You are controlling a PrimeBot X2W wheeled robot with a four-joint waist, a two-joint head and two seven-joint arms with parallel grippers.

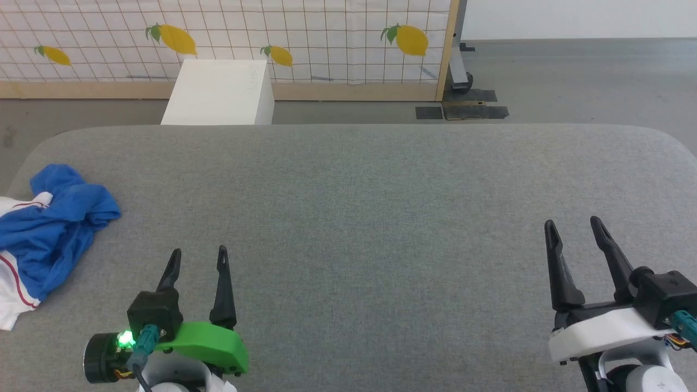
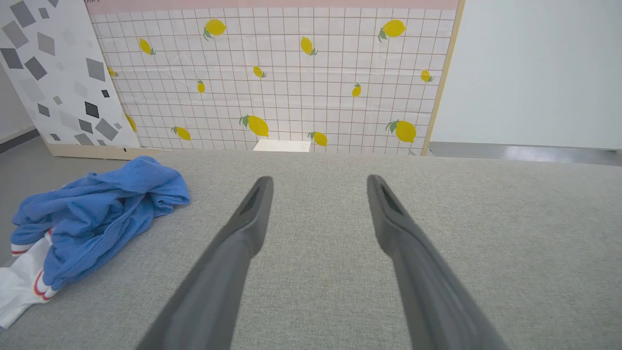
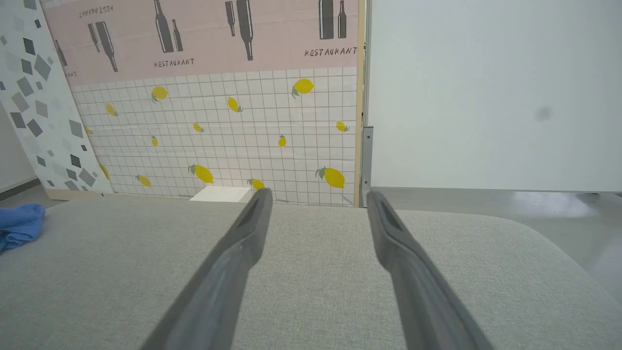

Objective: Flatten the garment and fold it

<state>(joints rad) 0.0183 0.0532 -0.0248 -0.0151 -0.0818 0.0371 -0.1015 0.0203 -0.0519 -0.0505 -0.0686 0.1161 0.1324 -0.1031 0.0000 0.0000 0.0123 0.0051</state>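
Both left gripper (image 1: 199, 250) and right gripper (image 1: 572, 220) gape empty; poster (image 3: 286, 34) reads "RESTAURANT".

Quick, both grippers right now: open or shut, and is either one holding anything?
Left gripper: open, holding nothing; the garment lies crumpled off to its left, untouched.
Right gripper: open, holding nothing.

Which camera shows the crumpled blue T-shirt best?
The left wrist view: the T-shirt lies large and nearly whole there, folds and red-striped white sleeve clear. The head view cuts it off at the left edge; the right wrist view catches a blue corner.
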